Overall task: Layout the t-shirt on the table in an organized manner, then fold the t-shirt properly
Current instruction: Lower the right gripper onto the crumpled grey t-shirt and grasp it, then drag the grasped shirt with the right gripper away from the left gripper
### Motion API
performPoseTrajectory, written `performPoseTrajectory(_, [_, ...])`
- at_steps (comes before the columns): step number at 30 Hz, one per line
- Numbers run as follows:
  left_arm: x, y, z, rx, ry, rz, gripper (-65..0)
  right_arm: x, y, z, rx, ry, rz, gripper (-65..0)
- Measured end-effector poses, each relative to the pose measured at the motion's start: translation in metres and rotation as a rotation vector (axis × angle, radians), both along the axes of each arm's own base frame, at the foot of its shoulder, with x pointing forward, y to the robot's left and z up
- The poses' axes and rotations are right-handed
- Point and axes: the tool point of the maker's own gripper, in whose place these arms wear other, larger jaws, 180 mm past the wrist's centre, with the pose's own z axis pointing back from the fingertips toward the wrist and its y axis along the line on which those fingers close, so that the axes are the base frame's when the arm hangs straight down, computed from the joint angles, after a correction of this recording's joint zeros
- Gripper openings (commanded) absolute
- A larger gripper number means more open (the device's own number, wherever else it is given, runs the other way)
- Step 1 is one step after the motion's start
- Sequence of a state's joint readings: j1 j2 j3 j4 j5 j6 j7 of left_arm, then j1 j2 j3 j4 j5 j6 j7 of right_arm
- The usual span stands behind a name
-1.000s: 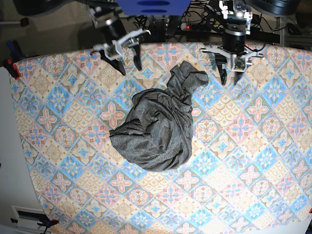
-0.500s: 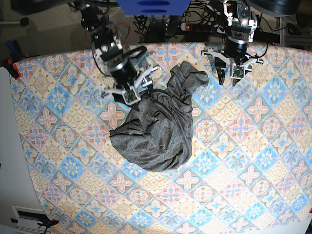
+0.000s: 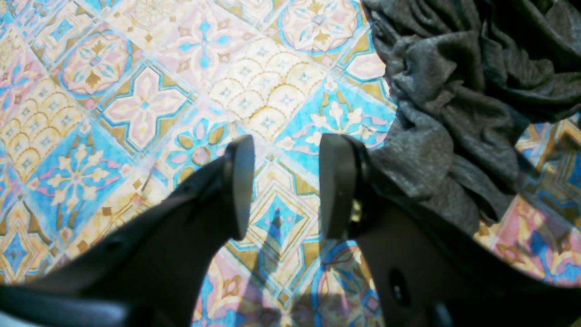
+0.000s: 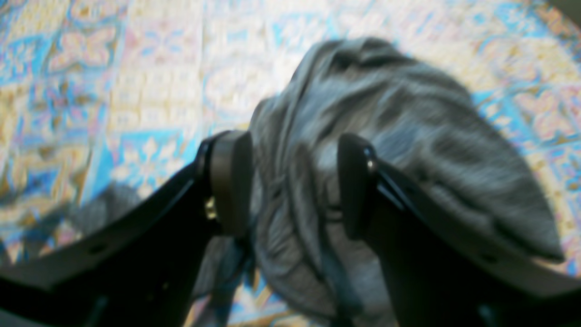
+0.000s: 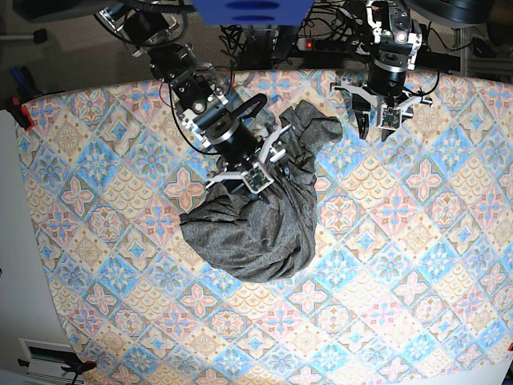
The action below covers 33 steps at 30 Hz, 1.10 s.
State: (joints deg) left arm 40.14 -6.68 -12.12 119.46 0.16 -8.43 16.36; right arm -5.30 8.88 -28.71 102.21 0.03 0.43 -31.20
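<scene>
Grey t-shirt (image 5: 256,216) crumpled on table (image 5: 417,265); right claw (image 5: 258,170) gaping above

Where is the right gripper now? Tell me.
In the base view the right gripper is left of centre, over the crumpled t-shirt on the table. Its open jaws straddle a bunched ridge of the fabric.

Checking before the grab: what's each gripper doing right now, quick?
Left gripper: open, empty, over the table beside the t-shirt.
Right gripper: open, jaws straddling a t-shirt fold, not closed on it.
</scene>
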Motion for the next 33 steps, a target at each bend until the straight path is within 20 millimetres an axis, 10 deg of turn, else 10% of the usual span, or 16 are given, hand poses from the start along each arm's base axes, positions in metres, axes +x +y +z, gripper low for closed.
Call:
performPoseTrajectory(6, [0.000,-0.001,0.000,-0.001,0.000,-0.001,-42.3,-0.006,-0.009,-0.040,-0.060,0.087,-0.014,-35.9])
performPoseTrajectory(12, [0.000,-0.001,0.000,-0.001,0.000,-0.001,-42.3,0.001,-0.008,-0.038,-0.019,0.036,-0.014,-35.9])
performPoseTrajectory(18, [0.000,0.000,0.000,0.000,0.001,0.001,-42.3,-0.010,-0.033,-0.088,-0.122,0.138,-0.033,-36.1])
performPoseTrajectory(22, [0.000,0.000,0.000,-0.001,0.001,0.002,-42.3,-0.007,-0.030,-0.085,-0.105,0.122,-0.033,-38.1])
performPoseTrajectory(29, [0.000,0.000,-0.001,-0.002,0.003,0.000,-42.3,-0.006,-0.028,-0.081,-0.097,0.110,-0.029,-65.0])
performPoseTrajectory(33, [0.000,0.000,-0.001,-0.002,0.003,0.000,-42.3,0.009,-0.042,-0.060,-0.056,0.069,-0.093,-65.0])
